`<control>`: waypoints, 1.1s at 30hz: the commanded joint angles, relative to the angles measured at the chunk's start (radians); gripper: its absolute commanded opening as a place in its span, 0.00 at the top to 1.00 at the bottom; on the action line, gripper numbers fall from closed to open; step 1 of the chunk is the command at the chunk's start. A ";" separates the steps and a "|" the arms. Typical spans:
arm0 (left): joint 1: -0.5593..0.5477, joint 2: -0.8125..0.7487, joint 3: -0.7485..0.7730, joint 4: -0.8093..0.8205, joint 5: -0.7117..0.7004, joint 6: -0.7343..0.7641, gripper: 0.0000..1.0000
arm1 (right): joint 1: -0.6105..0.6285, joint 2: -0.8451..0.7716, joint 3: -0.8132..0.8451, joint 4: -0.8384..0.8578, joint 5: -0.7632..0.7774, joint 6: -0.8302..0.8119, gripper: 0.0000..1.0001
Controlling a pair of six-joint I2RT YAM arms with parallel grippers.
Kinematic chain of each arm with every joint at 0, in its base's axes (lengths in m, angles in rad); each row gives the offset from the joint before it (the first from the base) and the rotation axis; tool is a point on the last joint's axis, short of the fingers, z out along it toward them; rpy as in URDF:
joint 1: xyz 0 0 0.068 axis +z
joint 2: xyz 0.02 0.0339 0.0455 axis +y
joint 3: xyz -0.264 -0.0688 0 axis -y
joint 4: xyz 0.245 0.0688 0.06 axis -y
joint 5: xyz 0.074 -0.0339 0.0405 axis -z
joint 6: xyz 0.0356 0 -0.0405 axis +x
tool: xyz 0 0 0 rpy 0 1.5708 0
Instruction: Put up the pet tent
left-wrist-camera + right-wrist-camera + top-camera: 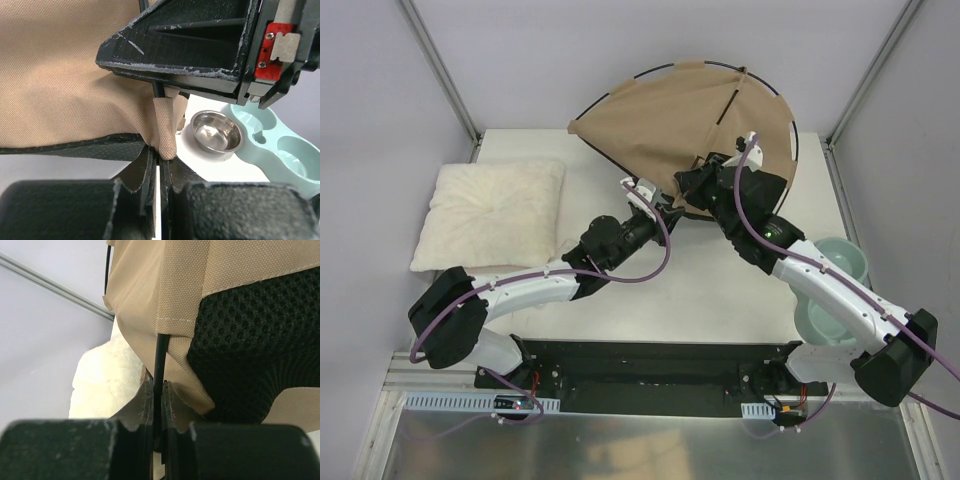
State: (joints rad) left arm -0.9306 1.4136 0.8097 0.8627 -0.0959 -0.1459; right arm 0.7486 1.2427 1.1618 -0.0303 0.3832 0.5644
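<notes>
The right fingers (141,407) pinch a thin black pole (160,357) of the tan pet tent (165,285); behind, blurred, probably a cream pillow (102,382).

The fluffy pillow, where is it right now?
In the top view, the pillow lies on the left side of the table, to the left of the tan tent.

Both arms stretch forward; left hand (159,156) and right hand (158,388) clamped tight
</notes>
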 commanded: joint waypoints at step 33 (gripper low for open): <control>0.001 -0.587 -0.023 -0.547 -0.352 0.195 0.22 | 0.028 -0.126 -0.132 -0.328 -0.287 -0.178 0.64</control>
State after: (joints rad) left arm -0.9295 0.8070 0.7361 0.3641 -0.3134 -0.0044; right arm 0.7765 1.1927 1.0378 -0.2848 0.0921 0.3988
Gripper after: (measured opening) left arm 0.775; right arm 0.313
